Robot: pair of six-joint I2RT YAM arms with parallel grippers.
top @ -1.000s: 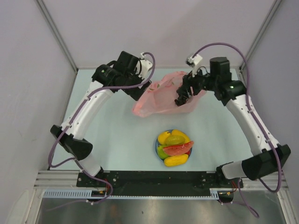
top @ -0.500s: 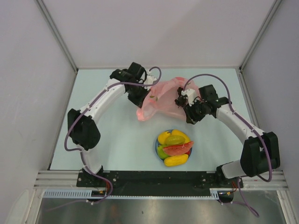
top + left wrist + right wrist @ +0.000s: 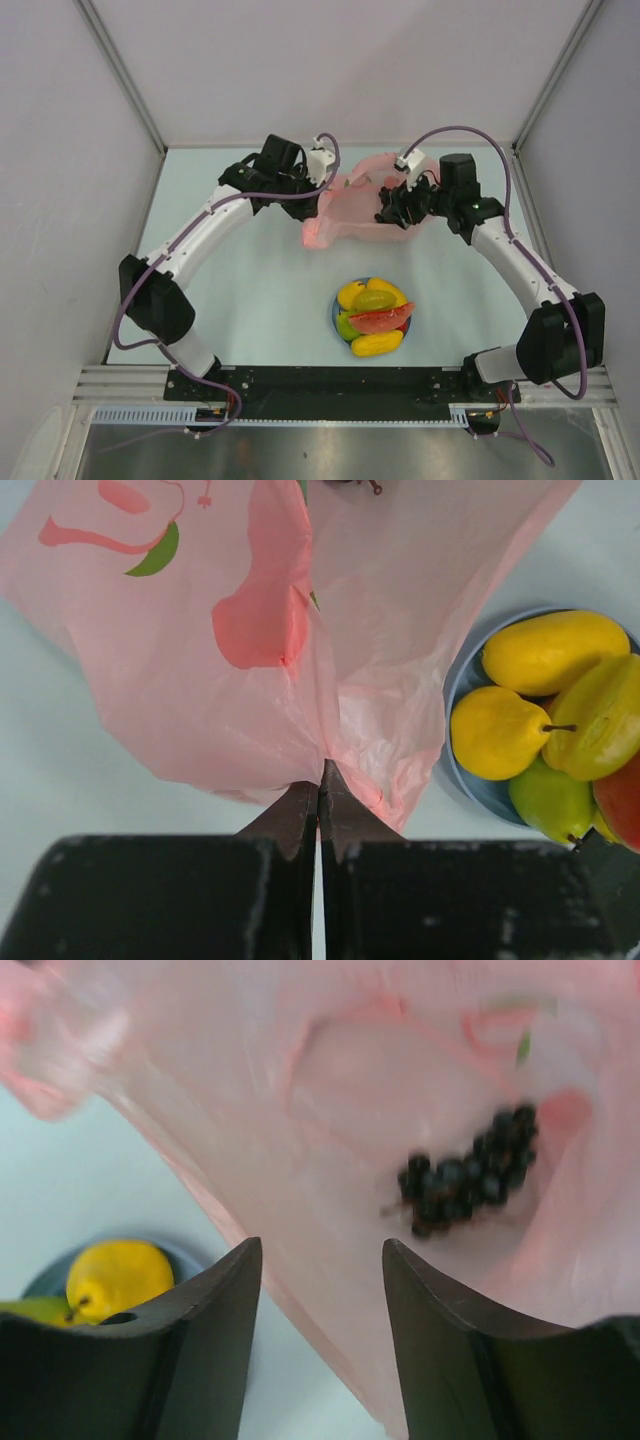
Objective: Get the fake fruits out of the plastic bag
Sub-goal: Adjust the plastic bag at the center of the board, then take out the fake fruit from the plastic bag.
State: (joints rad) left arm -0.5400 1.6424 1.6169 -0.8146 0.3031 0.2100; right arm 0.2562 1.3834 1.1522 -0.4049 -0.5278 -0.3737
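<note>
With the left fingers (image 3: 290, 815) pinching the pink plastic bag (image 3: 200, 660) at 12 o'clock from the blue plate (image 3: 475, 790) and the right fingers (image 3: 215, 1300) spread, the 1 grape bunch (image 3: 470, 1175) inside may stay trapped if thin film slips free.

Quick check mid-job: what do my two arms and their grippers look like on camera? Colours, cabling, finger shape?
Left arm and right arm match: white tubular links, chunky black joint housings, and a purple cable looping along each. A small white block sits near each wrist. Left gripper and right gripper have matte black fingers tapering towards the tips.
</note>
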